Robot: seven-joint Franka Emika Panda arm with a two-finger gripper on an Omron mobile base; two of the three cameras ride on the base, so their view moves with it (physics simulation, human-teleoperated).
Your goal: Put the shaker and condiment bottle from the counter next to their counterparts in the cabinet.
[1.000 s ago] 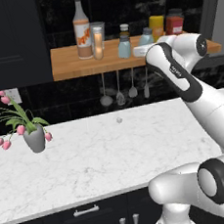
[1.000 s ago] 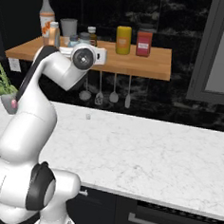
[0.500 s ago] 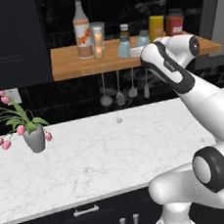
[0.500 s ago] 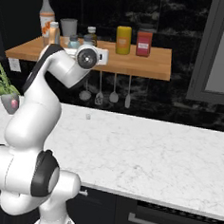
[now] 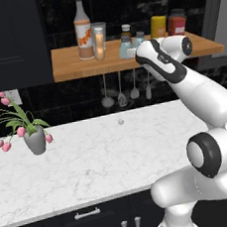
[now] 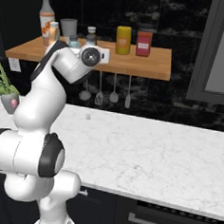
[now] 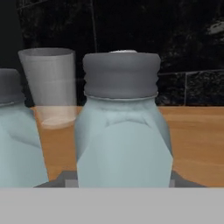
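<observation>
Up at the cabinet [image 5: 75, 70], the hand [image 7: 122, 181] grips the shaker [image 7: 123, 127] between narrowly parted fingers, just beside its counterpart [image 7: 15, 140]; placing is under way, and next it likely needs lowering, then release

place: a home kitchen, rendered – black and moody
worktop: white marble countertop [image 5: 91, 163] over dark drawers [image 5: 88, 223] with silver handles
wall: ladles and utensils [image 5: 120, 92] hanging under a wooden shelf [image 5: 70, 68] of bottles and jars
extra: potted tulips [image 5: 22, 128]
</observation>
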